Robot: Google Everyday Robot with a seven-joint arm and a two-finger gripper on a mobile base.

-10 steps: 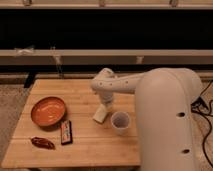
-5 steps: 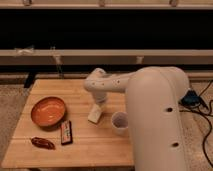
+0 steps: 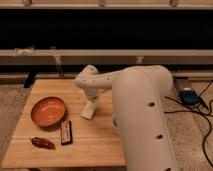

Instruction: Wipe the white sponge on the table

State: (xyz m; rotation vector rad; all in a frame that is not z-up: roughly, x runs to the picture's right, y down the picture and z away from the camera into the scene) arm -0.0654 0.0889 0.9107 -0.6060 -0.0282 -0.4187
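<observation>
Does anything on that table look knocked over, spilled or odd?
Nothing spilled. Only the white sponge leans, one end on the table, its top clamped in the gripper beside the upright orange bowl.

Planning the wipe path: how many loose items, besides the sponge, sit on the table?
4: orange bowl at left, dark packet beside it, reddish-brown item near the front-left corner, white cup mostly hidden behind the arm. The hand grips the white sponge at centre; the arm may hide more.

Arm (image 3: 142, 105) bent low, claw (image 3: 91, 102) clamped shut, pointing down.
</observation>
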